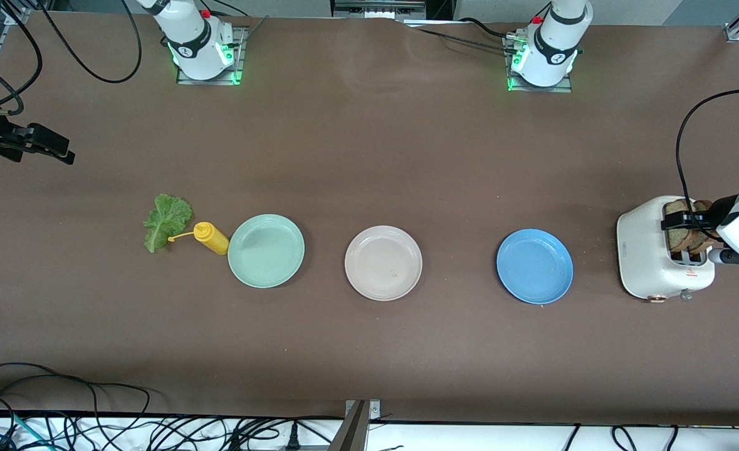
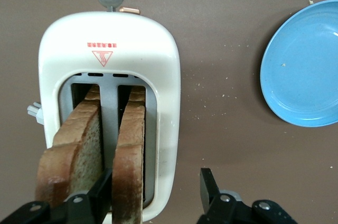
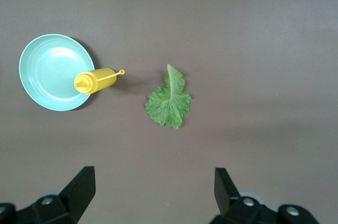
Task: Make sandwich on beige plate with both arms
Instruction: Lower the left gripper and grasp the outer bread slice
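A: Your left hand (image 2: pixel 156 197) is down at the toaster (image 1: pixel 648 257), fingers apart: one finger sits between the two bread slices (image 2: pixel 127 155), the other hangs off the toaster's outer wall. It has not clamped on anything that I can see.

B: And the right hand?

A: Your right hand (image 3: pixel 153 192) waits, spread wide, up over the tabletop (image 1: pixel 369 156) at the right arm's end, looking down on the lettuce leaf (image 3: pixel 169 102).

B: Where does everything go?

A: The beige plate (image 1: pixel 383 263) is bare, in the middle of the row, between the mint green plate (image 1: pixel 266 250) and the blue plate (image 1: pixel 534 266). Both slices stand upright in their slots. The lettuce lies beside the yellow squeeze bottle (image 1: pixel 211 238), which is just beside the mint plate.

B: What should I watch?

A: That outer finger. If you close as it stands, I judge it may pinch the toaster's shell along with the slice, and lifting could drag the toaster. A hard squeeze may also crumble the bread. Later, the blue plate lies closest to the toaster, so don't drop the slice there.
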Robot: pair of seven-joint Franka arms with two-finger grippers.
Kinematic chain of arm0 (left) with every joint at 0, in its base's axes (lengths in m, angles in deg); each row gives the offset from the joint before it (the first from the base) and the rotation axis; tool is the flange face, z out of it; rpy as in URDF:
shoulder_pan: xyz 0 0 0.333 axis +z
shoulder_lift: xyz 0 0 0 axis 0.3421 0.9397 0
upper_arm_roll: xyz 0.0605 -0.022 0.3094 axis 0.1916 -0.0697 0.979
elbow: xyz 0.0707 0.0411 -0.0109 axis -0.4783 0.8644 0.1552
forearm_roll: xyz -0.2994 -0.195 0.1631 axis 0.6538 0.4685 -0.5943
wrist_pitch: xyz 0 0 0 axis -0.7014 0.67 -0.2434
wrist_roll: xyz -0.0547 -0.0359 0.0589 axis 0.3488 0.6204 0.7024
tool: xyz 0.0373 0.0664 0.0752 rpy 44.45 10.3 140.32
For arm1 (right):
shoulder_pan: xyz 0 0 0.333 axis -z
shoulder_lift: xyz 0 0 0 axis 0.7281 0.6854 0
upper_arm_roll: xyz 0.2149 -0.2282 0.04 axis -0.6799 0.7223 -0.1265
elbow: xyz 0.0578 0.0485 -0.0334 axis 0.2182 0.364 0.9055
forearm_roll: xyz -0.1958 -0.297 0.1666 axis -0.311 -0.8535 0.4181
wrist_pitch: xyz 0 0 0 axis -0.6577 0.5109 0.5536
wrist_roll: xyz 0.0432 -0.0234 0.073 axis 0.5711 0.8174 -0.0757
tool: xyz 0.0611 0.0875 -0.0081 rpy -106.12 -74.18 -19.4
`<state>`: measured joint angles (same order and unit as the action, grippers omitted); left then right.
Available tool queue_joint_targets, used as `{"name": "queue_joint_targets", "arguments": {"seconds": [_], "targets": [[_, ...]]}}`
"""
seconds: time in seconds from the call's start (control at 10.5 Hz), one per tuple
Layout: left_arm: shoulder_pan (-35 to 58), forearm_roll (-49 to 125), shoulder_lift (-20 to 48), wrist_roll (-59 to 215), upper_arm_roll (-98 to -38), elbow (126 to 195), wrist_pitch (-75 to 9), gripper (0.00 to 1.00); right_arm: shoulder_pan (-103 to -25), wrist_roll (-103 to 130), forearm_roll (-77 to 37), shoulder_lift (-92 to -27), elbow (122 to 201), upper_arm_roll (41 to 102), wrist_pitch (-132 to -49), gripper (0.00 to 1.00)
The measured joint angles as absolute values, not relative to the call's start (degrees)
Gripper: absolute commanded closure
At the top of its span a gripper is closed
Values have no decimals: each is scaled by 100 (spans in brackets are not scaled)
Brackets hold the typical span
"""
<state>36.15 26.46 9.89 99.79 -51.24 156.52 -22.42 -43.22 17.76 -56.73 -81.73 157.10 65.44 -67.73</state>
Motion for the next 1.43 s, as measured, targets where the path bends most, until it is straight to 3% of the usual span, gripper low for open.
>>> {"name": "queue_joint_targets", "arguments": {"seconds": [0.38,0.67,1.43], "targets": [[3635,2646,1063,10223,-5116,15650,-2258,81,-4322,1776,-5673,-8173,15710,6545,-6773,0],[3690,2636,1064,10666,-5092,15639,-2280,97,-4322,1776,-5659,-8173,15710,6545,-6773,0],[3698,2701,1029,10963,-4972,15286,-2167,100,-4310,1775,-5534,-8173,15710,6566,-6770,0]]}}
